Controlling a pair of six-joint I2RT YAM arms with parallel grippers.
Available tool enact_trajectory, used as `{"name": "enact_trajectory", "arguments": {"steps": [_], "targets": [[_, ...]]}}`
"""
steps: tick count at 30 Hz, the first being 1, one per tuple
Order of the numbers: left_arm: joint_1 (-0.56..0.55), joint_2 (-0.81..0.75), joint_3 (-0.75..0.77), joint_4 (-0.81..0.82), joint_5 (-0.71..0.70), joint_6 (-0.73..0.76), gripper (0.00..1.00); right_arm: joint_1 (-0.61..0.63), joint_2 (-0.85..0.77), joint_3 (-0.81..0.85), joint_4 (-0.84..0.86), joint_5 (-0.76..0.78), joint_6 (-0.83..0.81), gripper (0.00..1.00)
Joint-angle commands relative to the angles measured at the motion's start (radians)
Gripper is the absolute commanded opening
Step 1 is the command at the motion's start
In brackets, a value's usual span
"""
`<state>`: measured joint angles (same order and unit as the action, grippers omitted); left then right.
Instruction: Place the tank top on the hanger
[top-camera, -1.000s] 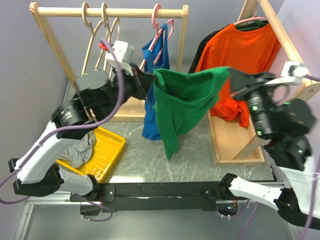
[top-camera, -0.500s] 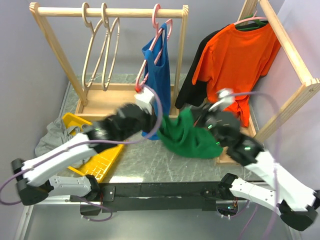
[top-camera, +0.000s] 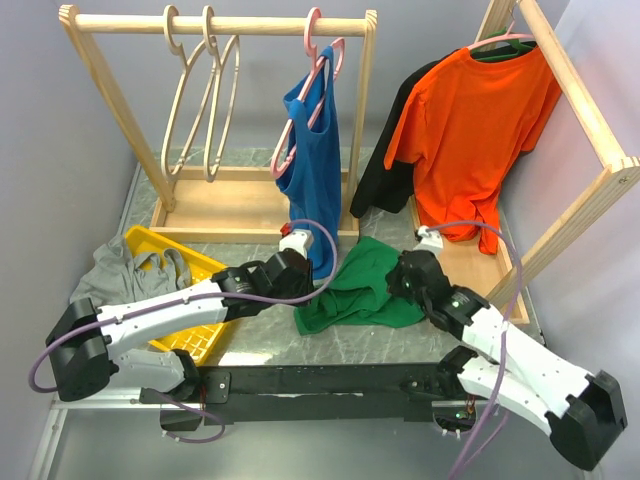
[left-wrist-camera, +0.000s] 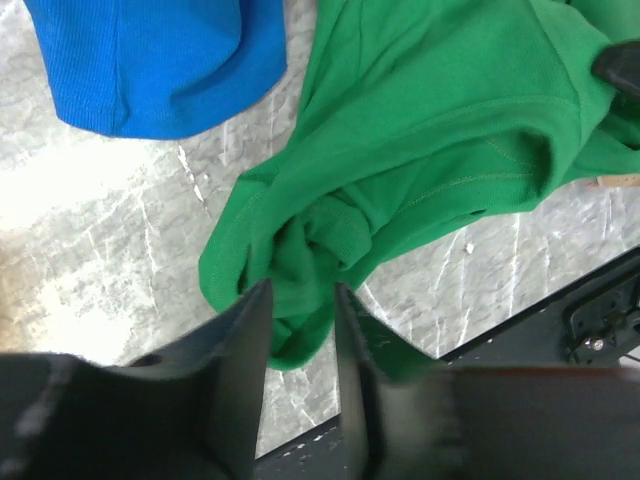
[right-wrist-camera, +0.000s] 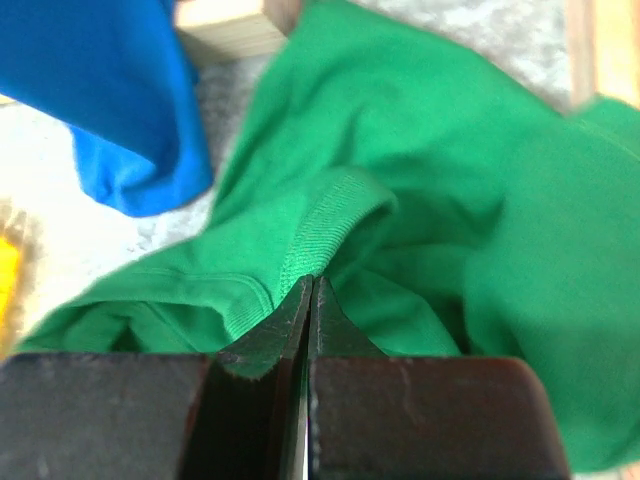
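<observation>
The dark green tank top (top-camera: 355, 300) lies crumpled on the table in front of the left rack. My left gripper (top-camera: 318, 292) is at its left edge. In the left wrist view (left-wrist-camera: 300, 300) the fingers stand a little apart with the green cloth (left-wrist-camera: 450, 120) lying beyond their tips and nothing pinched between them. My right gripper (top-camera: 388, 283) is at the top's right side. In the right wrist view (right-wrist-camera: 312, 285) it is shut on a ribbed hem of the tank top (right-wrist-camera: 420, 180). The beige hangers (top-camera: 205, 100) hang bare on the left rack's rail.
A blue tank top (top-camera: 315, 170) hangs on a pink hanger (top-camera: 318, 55) just behind the green cloth. A yellow basket (top-camera: 210, 290) with a grey garment (top-camera: 120, 270) sits at the left. An orange shirt (top-camera: 475, 120) and a black garment (top-camera: 385, 170) hang on the right rack (top-camera: 560, 210).
Both arms have come down from holding the tank top spread in the air. The cloth now rests bunched on the table between them.
</observation>
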<state>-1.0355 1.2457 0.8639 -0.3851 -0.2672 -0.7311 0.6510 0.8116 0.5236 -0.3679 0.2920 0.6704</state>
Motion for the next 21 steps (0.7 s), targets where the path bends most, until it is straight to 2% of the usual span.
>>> {"name": "enact_trajectory", "arguments": {"steps": [1, 4, 7, 9, 12, 14, 16, 18, 21], "targets": [[-0.005, -0.045, 0.085, 0.02, -0.033, 0.007, 0.41, -0.011, 0.096, 0.139, 0.093, -0.04, -0.052, 0.0], [-0.005, -0.084, 0.145, -0.003, -0.001, 0.077, 0.58, -0.025, 0.141, 0.202, 0.089, -0.034, -0.077, 0.0], [-0.005, -0.15, 0.188, 0.014, 0.095, 0.159, 0.67, -0.04, 0.162, 0.227, 0.092, -0.045, -0.089, 0.0], [-0.005, -0.213, 0.213, 0.026, 0.146, 0.2, 0.68, -0.047, 0.166, 0.22, 0.096, -0.056, -0.089, 0.0], [-0.005, -0.308, 0.28, 0.074, 0.137, 0.234, 0.69, -0.048, 0.161, 0.193, 0.121, -0.085, -0.083, 0.0], [-0.005, -0.365, 0.311, 0.115, 0.08, 0.255, 0.68, -0.047, 0.156, 0.168, 0.133, -0.109, -0.072, 0.0], [-0.005, -0.376, 0.375, 0.112, -0.067, 0.288, 0.68, -0.048, 0.155, 0.162, 0.142, -0.131, -0.066, 0.0], [-0.003, -0.342, 0.487, 0.068, -0.264, 0.309, 0.67, -0.048, 0.155, 0.159, 0.144, -0.136, -0.066, 0.0], [-0.005, -0.279, 0.616, 0.038, -0.41, 0.381, 0.69, -0.048, 0.153, 0.154, 0.141, -0.142, -0.072, 0.0]]}}
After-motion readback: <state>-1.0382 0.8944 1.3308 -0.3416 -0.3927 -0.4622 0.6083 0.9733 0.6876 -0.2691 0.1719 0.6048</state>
